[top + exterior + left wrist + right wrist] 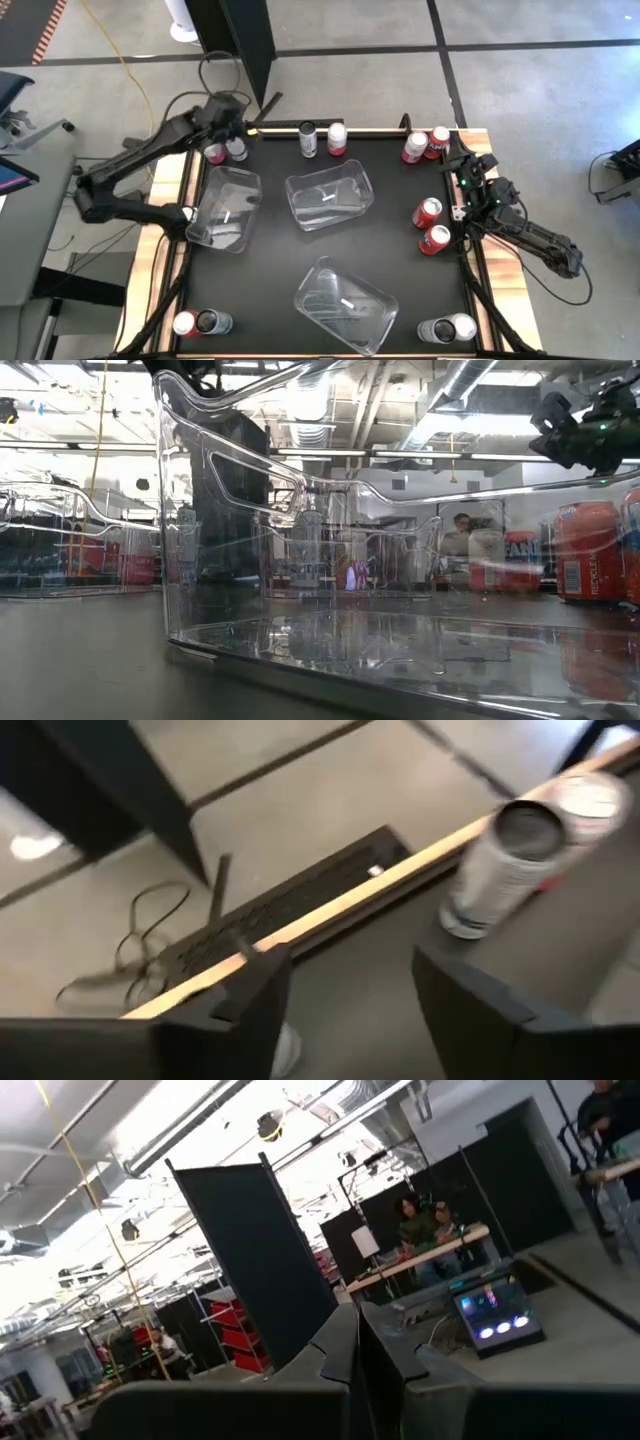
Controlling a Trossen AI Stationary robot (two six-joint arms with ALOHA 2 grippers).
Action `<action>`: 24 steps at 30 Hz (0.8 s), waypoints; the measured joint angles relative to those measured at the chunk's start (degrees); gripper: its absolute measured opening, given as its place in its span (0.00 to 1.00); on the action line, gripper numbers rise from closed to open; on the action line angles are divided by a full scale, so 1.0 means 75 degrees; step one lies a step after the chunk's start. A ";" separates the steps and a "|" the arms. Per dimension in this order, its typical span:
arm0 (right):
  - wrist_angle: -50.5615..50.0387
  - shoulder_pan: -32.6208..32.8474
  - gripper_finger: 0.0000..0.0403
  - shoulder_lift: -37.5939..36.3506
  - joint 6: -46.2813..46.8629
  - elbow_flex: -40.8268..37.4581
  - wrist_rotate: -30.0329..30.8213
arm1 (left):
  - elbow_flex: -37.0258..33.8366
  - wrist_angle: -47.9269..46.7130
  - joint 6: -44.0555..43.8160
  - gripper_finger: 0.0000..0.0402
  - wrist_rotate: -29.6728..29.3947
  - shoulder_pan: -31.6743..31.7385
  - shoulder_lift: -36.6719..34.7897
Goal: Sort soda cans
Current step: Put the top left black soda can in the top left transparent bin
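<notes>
The soda cans stand upright on the black table in pairs. Two are at the far left corner, and a dark grey one with a red-and-white one stands at the far edge. My left gripper hovers open over the far left corner, right beside the corner pair, its fingers pointing along the far edge toward the grey can. My right gripper is shut and raised at the right edge, near two red cans.
Three clear plastic bins lie on the table: left, middle and near. More cans stand at the right edge, the near left corner and the near right corner. A wooden rim borders the table.
</notes>
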 joint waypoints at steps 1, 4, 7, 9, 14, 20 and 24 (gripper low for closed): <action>-0.0013 0.0000 0.10 0.0000 -0.0083 -0.0001 0.0000 | 0.0152 -0.0155 -0.0023 0.57 -0.0001 0.0137 0.0171; -0.0013 0.0000 0.11 0.0002 -0.0227 -0.0001 -0.0006 | 0.0669 -0.0697 -0.0098 0.66 -0.0006 0.0600 0.0690; -0.0026 0.0000 0.12 0.0003 -0.0231 -0.0001 -0.0043 | 0.1174 -0.1520 -0.0177 0.70 0.0014 0.1094 0.1187; -0.0024 0.0000 0.12 0.0002 -0.0228 -0.0001 -0.0153 | 0.1395 -0.1826 -0.0259 0.72 0.0242 0.1408 0.1469; -0.0026 0.0000 0.12 0.0003 -0.0228 -0.0001 -0.0337 | 0.1649 -0.2271 -0.0263 0.72 0.0749 0.1947 0.1993; -0.0020 0.0003 0.12 0.0000 -0.0226 -0.0001 -0.0376 | 0.1671 -0.2638 -0.0143 0.72 0.0984 0.2217 0.2093; -0.0026 0.0003 0.12 0.0003 -0.0225 -0.0001 -0.0394 | 0.1671 -0.3047 -0.0125 0.73 0.1122 0.2352 0.2090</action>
